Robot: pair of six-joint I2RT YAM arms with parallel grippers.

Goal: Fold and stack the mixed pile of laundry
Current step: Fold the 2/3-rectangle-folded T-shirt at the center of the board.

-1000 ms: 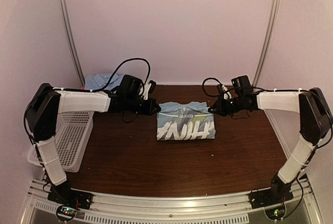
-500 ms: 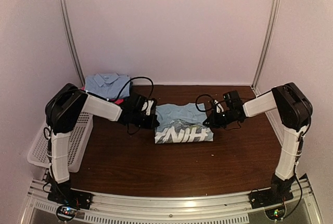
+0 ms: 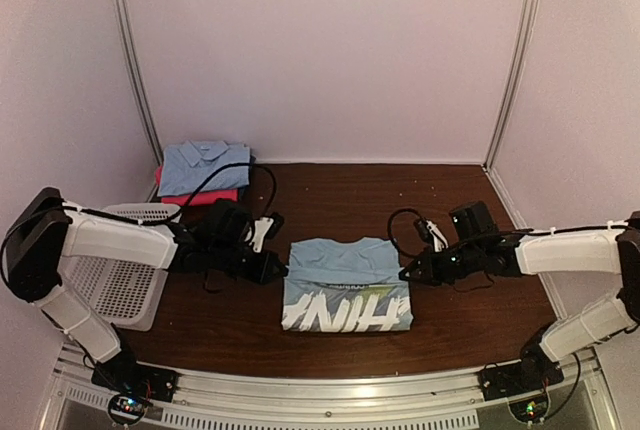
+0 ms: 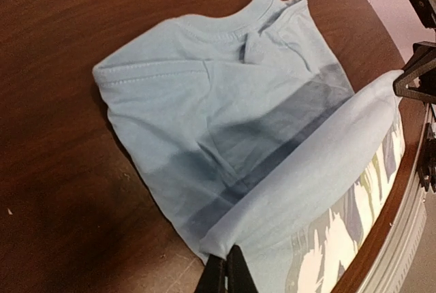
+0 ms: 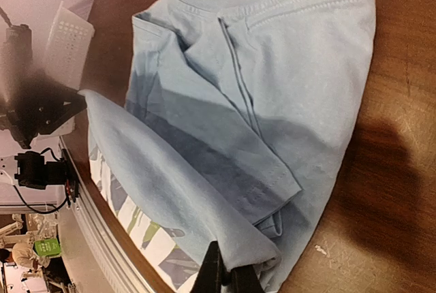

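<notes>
Pincer check: left pincer (image 3: 283, 272) clamped shut on left end of raised fold of blue shirt (image 3: 348, 295); right pincer (image 3: 404, 276) shut on right end. Shirt front-centre on table (image 3: 340, 190). Wrist views only: neckband, shadow under fold. Whole in top view only: folded polo (image 3: 205, 163) on magenta cloth (image 3: 195, 197), basket (image 3: 120, 280) left.

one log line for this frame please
shirt: mid table, half folded | left jaws: shut on its left edge | right jaws: shut on its right edge | polo: folded, far left
</notes>
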